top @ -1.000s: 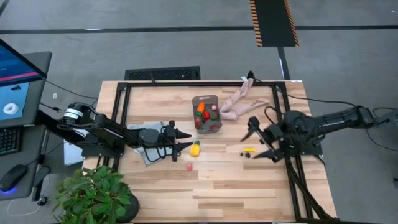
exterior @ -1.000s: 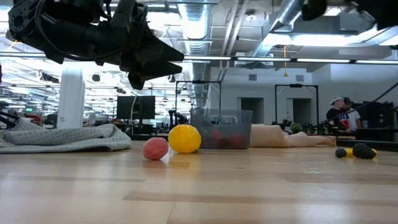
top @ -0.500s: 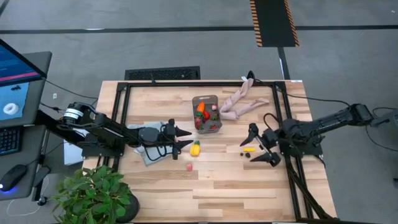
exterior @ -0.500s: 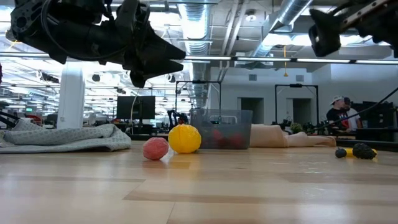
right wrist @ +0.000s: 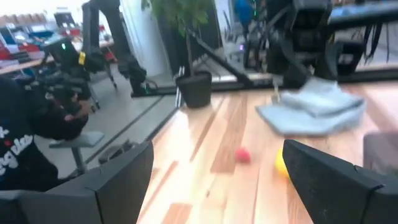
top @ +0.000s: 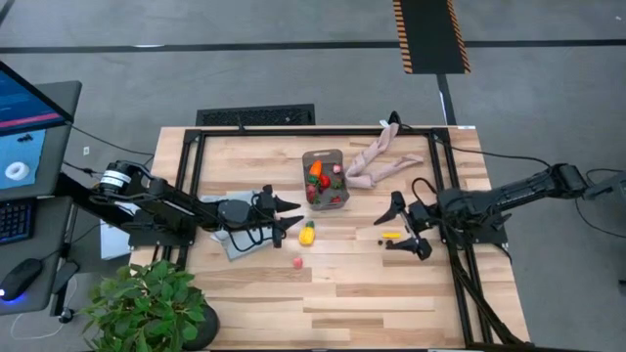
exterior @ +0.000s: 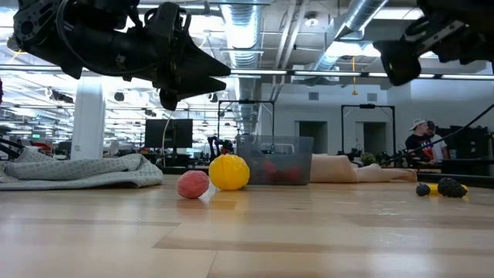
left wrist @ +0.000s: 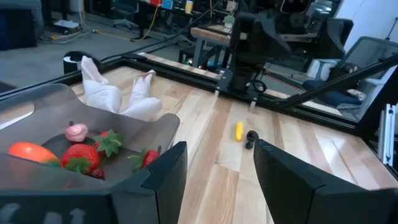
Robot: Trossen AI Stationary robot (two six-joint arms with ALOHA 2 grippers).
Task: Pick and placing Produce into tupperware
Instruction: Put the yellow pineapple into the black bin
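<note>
Hovering wide-open, right claw (top: 402, 227) over banana (top: 390, 235); left claw (top: 294, 216) part-open, empty.

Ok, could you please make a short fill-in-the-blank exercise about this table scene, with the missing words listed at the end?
1. The tupperware already holds a carrot and several red ____.
2. The right gripper hovers with its fingers wide ____ over the small banana.
3. The yellow fruit lies on the table beside a smaller ____ fruit.
4. The left gripper hovers empty near the folded ____.

Missing words: strawberries; open; red; cloth
</note>
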